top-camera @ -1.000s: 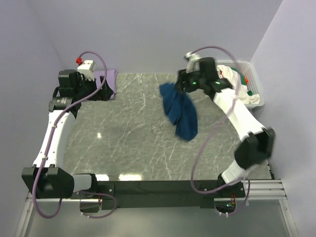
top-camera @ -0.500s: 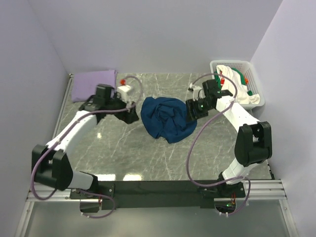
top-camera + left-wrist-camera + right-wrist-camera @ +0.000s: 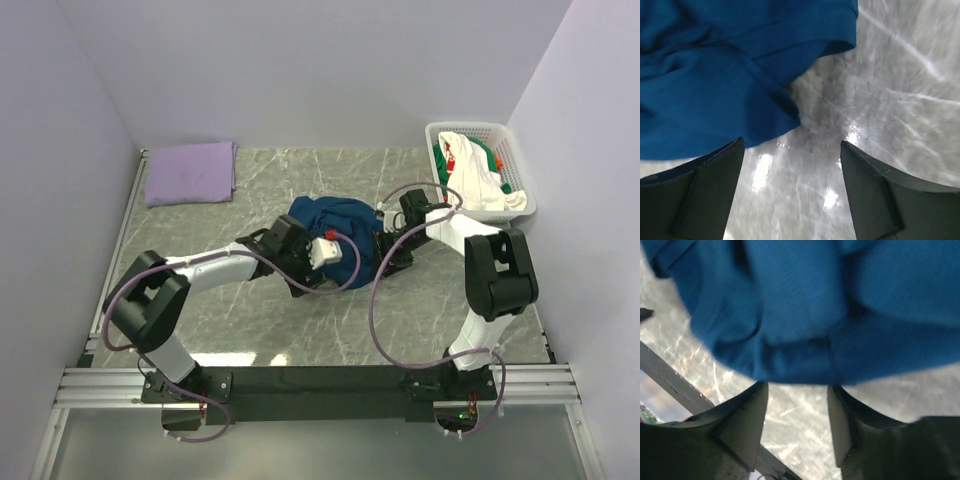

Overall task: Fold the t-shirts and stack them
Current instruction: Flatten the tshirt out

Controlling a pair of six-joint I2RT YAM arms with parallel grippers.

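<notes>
Overhead, the navy t-shirt (image 3: pixel 335 218) is a crumpled heap, sleeves and collar lost in folds. The left arm (image 3: pixel 300 255) covers its 8 o'clock edge, the right arm (image 3: pixel 400 235) its 3 o'clock edge. The wrist pictures crop the left gripper (image 3: pixel 791 145) and right gripper (image 3: pixel 797 387) at the bottom. In the basket (image 3: pixel 478 126), the white t-shirt lies distinctly over the green one.

Glare on table (image 3: pixel 762 172), wrist views seemingly soft
</notes>
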